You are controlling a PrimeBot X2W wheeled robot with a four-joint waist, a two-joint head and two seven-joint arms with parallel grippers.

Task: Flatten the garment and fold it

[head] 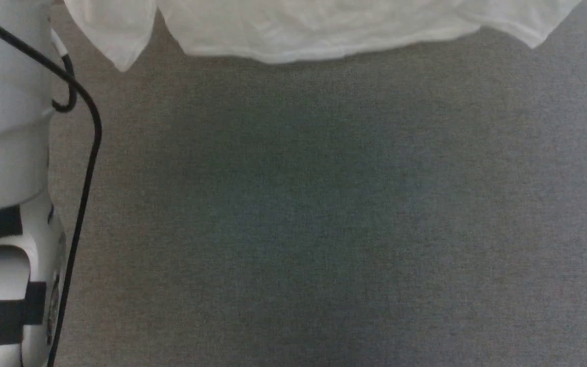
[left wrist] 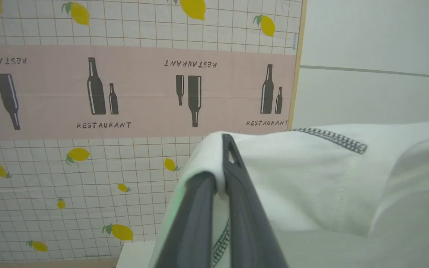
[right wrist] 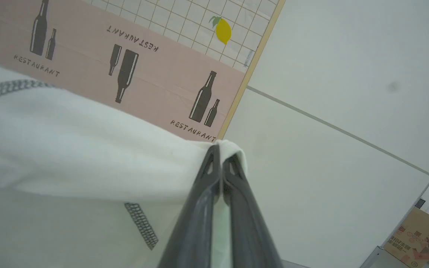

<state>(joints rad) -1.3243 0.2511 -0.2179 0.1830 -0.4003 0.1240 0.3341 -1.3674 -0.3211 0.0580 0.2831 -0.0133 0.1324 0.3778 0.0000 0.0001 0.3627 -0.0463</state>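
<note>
The garment [head: 319, 28], a white thin T-shirt, hangs along the top edge of the head view, its lower edge loose above the grey surface [head: 324, 214]. In the left wrist view my left gripper [left wrist: 222, 163] is shut on a fold of the garment [left wrist: 311, 178], with dark grey stitching beside the fingers. Over in the right wrist view my right gripper [right wrist: 220, 156] is shut on another edge of the garment [right wrist: 69, 149], which spreads out to the left. Both wrist cameras point up at the wall, so the cloth is held raised.
A pale forearm [head: 3, 178] with a black cable [head: 87, 168] fills the left edge of the head view. Behind the cloth hangs a lemon-and-bottle patterned sheet [left wrist: 88, 93] on a white wall [right wrist: 348, 93]. A cardboard box [right wrist: 415, 234] stands at the lower right.
</note>
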